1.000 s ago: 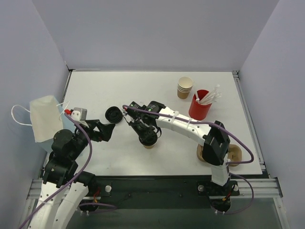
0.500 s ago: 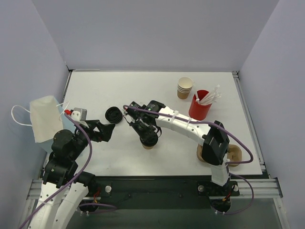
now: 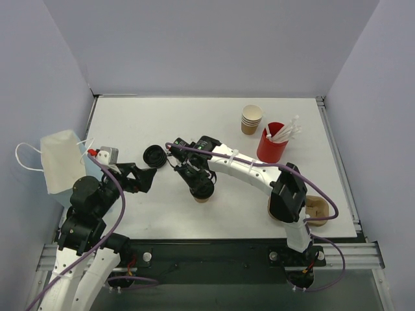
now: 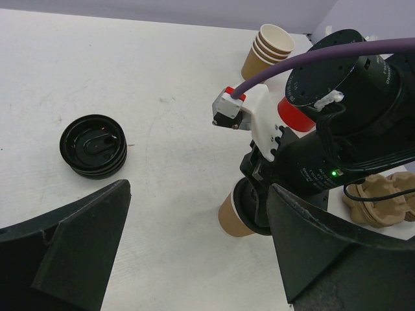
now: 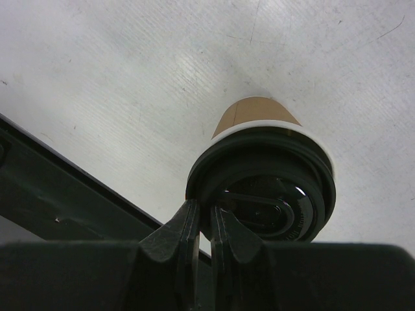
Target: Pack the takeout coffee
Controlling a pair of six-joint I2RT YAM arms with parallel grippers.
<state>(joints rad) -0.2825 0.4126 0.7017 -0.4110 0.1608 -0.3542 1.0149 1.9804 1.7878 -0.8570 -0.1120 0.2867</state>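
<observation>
While the right gripper (image 5: 202, 212) stays pinched nearly shut on the lid rim of the takeout coffee (image 3: 203, 192), that arm's elbow has swung a touch left since a second ago, uncovering more of the pulp carrier (image 3: 316, 211). The cup has barely budged, standing on the table (image 3: 162, 123) right of the stack of black lids (image 3: 154, 155). Left gripper (image 3: 140, 176) hangs wide open, holding nothing, near those lids.

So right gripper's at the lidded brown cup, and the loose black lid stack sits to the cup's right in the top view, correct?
No: the top external view shows the black lid stack left of the lidded brown cup, not right. The right gripper is at that cup.
</observation>
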